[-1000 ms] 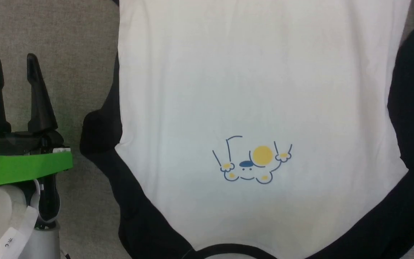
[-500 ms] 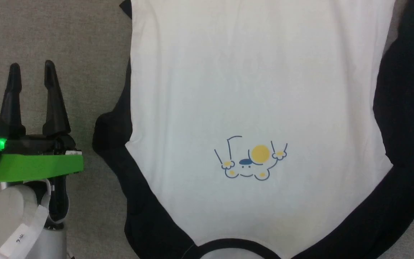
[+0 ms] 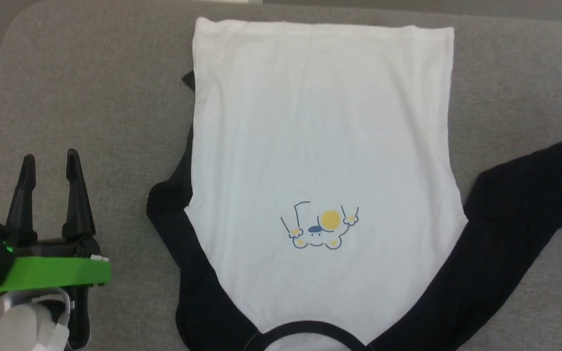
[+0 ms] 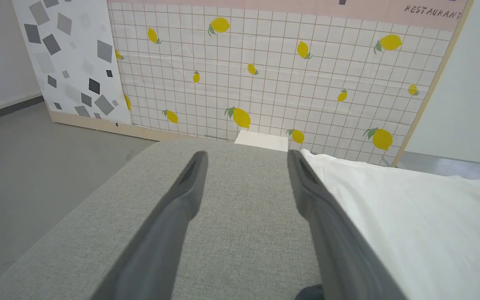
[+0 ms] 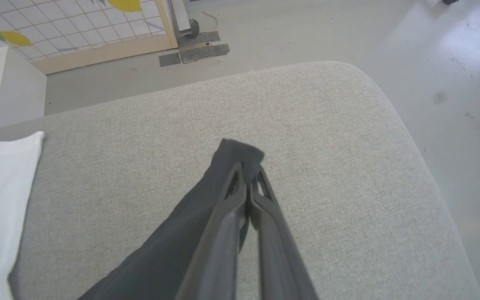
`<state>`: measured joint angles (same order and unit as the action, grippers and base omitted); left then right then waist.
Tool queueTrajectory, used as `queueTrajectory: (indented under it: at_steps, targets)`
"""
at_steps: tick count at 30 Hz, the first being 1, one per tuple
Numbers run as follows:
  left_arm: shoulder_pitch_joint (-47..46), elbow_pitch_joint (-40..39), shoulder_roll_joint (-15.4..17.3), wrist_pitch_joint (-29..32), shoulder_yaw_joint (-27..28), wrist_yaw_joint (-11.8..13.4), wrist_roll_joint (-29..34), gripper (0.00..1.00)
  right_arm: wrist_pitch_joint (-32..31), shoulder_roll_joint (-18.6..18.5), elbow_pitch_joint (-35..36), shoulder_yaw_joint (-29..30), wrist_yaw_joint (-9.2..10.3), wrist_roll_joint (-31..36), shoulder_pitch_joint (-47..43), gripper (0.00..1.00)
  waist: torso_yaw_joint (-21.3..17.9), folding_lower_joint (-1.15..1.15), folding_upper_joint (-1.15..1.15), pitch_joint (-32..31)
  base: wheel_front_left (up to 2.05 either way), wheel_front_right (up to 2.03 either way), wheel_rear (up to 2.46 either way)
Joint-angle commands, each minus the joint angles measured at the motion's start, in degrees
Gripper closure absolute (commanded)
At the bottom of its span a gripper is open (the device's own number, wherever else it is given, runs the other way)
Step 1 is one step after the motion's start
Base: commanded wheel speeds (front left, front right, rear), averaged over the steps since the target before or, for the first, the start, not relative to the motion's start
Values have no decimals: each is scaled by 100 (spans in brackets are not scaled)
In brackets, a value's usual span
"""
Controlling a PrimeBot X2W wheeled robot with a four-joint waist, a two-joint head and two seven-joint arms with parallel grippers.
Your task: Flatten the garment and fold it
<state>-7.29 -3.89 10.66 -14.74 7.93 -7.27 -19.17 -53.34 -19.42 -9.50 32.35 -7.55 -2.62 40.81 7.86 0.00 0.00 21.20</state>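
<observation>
The garment lies flat on a grey cushion, white body up, hem far from me, black neckband at the bottom edge, yellow-and-blue print low on the body. Its left black sleeve is bunched against the body. The right black sleeve stretches out to the right. My left gripper stands open over bare cushion, left of the garment, holding nothing. My right gripper is shut on the end of the black sleeve, stretched out over the cushion.
The grey cushion has rounded corners, and its edges drop to a grey floor. A lemon-patterned tiled panel and a small white box stand beyond the far edge. Bare cushion lies left and right of the garment.
The head camera has pulled back, so the garment's hem and the cushion's far edge now show. The right sleeve now stretches out to the right instead of lying along the body.
</observation>
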Motion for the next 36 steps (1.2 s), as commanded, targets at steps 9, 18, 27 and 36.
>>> queueTrajectory:
  at_steps: [9,18,27,36]
  targets:
    - [668,-117,-203,-26,177,-19,167,0,-73,-357,461,-309,6,-470,-806,100,-552,0,0,-1415,0,0,0]
    - [914,-143,-323,-26,176,1,253,0,88,-511,1460,-2329,6,-1369,-1486,100,-483,0,0,-1763,0,0,0]
    - [1026,-110,-332,-22,83,32,294,0,131,329,1905,-4339,6,-1932,-1633,100,-396,0,0,-1994,0,0,0]
    - [1098,-64,-354,-13,1,39,231,0,858,1281,776,-5834,6,-2182,-1504,100,-278,0,0,-1958,0,0,0]
